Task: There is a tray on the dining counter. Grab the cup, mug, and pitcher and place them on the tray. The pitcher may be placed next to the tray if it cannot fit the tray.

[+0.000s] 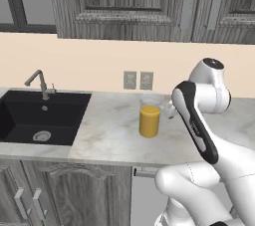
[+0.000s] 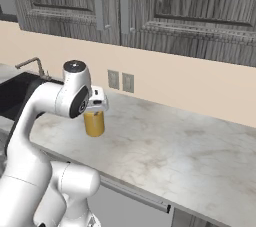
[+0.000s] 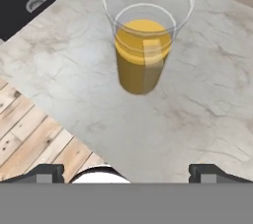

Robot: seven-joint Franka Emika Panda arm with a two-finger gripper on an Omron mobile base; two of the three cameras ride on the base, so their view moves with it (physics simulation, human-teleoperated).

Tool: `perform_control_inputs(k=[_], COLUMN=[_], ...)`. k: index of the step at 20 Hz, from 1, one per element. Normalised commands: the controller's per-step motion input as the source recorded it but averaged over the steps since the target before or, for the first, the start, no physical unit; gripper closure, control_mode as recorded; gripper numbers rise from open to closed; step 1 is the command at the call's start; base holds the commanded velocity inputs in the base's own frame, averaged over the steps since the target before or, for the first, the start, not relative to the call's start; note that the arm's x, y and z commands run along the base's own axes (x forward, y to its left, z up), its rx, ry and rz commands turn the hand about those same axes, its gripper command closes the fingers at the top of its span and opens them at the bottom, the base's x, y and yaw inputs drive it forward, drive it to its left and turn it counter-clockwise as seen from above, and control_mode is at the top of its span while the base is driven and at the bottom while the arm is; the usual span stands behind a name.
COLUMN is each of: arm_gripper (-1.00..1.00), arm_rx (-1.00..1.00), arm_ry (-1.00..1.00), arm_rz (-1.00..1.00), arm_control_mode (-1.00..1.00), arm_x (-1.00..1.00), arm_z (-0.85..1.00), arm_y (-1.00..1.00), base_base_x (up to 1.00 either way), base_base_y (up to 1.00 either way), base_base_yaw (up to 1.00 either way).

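Pitcher [image 3: 143, 45] with orange liquid [image 3: 142, 40]

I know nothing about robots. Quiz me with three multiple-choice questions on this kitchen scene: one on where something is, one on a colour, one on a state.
1. Where does the pitcher stand?
A. in the sink
B. on the marble worktop
C. on the floor

2. What colour is the liquid in it?
A. orange
B. green
C. dark red

3. How is the gripper?
A. shut on the pitcher
B. shut and empty
C. open, short of the pitcher

Answers: 1 B, it stands on the worktop right of the sink. 2 A, orange shows through the glass. 3 C, the fingertips stand wide apart in the hand view.
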Motion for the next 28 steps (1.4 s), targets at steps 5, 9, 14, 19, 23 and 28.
perform_control_inputs(k=[5,9,14,19,23,28], arm_gripper=[-1.00,-1.00,-1.00,-1.00,-1.00,-1.00], arm_rx=[0.00,0.00,0.00,0.00,0.00,0.00], arm_ry=[-0.03,-0.01,0.00,0.00,0.00,0.00], arm_rz=[0.01,0.00,0.00,0.00,0.00,0.00], arm_control_mode=[-1.00,-1.00,-1.00,-1.00,-1.00,-1.00], arm_x=[0.30,0.28,0.25,0.16,0.15,0.09], arm_z=[-0.15,-0.10,-0.06,-0.01,-0.07,-0.06], arm_y=[0.00,0.00,0.00,0.01,0.00,0.00], base_base_x=[0.00,0.00,0.00,0.00,0.00,0.00], base_base_y=[0.00,0.00,0.00,0.00,0.00,0.00], base_base_yaw=[0.00,0.00,0.00,0.00,0.00,0.00])
